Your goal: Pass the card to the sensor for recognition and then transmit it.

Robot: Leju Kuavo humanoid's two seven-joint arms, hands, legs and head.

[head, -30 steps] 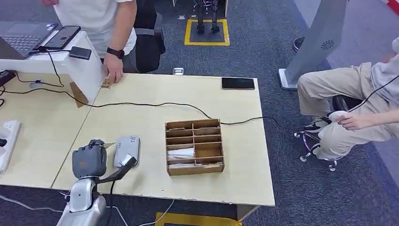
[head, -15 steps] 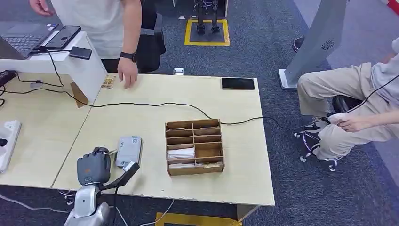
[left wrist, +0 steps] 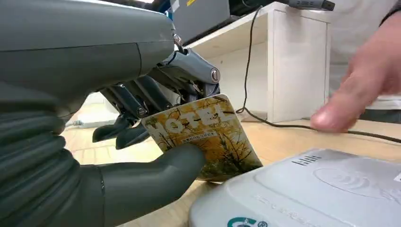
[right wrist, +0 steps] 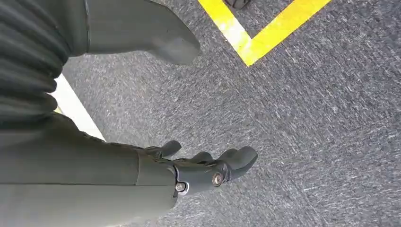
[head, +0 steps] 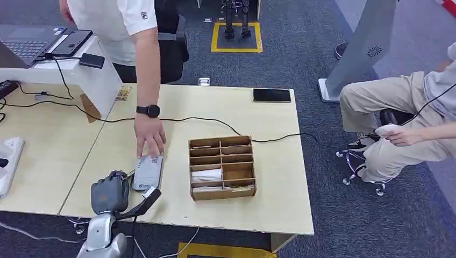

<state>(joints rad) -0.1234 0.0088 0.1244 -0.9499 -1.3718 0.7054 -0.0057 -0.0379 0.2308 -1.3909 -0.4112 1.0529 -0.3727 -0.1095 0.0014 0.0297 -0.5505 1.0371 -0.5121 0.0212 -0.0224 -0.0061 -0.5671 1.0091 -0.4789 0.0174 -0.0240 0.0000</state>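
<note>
A: Left wrist view first: the left hand (left wrist: 142, 156) pinches the hotel key card (left wrist: 205, 137) between thumb and fingers, its lower edge just beside the grey card reader (left wrist: 302, 194).

B: Risk there?

A: I'd judge the thin card could slip or twist in that pinch if it catches the reader's rim.

B: Farther out?

A: A person's hand (head: 149, 140) rests on the reader's far end; if it shifts the reader, the card could miss. The right hand (right wrist: 208, 168) hangs over carpet, fingers loosely apart, holding nothing.
</note>
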